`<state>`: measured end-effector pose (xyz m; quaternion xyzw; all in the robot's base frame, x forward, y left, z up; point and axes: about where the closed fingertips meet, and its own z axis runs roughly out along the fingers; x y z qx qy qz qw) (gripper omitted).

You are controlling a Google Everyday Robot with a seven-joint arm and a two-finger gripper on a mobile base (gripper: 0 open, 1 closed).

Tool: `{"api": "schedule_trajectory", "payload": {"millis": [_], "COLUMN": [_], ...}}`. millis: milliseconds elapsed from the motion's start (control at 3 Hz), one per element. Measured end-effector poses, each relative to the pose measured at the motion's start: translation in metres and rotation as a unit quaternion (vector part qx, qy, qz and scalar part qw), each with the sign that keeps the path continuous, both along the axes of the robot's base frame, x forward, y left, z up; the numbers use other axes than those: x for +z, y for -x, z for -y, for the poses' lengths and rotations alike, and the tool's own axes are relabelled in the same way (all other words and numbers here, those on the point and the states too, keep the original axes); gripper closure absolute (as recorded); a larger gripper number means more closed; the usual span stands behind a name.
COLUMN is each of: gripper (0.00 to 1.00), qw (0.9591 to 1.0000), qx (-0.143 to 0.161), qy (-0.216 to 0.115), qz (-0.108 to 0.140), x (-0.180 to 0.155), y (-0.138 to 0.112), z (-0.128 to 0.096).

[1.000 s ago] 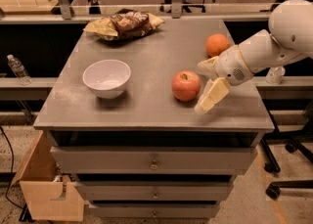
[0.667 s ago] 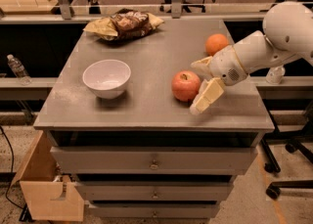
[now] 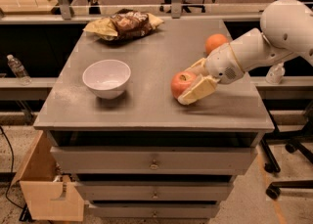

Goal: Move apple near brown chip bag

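Note:
The pinkish-red apple point(image 3: 181, 83) sits on the grey table point(image 3: 146, 105), right of centre near the front. My gripper point(image 3: 188, 86) reaches in from the right, low over the table. Its cream fingers are open and straddle the apple's right side. The near finger point(image 3: 197, 91) lies against the apple's front and the far finger point(image 3: 197, 66) sits behind it. The brown chip bag point(image 3: 124, 24) lies wrinkled at the table's back left, far from the apple and gripper.
A white bowl point(image 3: 106, 77) stands left of the apple. An orange fruit point(image 3: 215, 42) sits behind my arm at the right edge. A water bottle point(image 3: 17, 69) rests on a ledge at left. An open cardboard box stands on the floor low left.
My gripper has slid left, from beside the apple to straddling it. The apple, the bowl and the bag have not moved.

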<state>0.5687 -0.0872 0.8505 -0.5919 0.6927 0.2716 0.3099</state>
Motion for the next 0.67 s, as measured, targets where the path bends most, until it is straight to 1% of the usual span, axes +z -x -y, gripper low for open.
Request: {"api": "schedule_trajectory", "payload": {"millis": [333, 667], "gripper": [0.70, 0.94], "qw": [1.0000, 0.9987], "qx": [-0.003, -0.029], "qy": [-0.003, -0.002], "qz": [0.007, 0.042], "x": [0.009, 0.034], "y": [0.001, -0.009], "z": [0.000, 0.019]}}
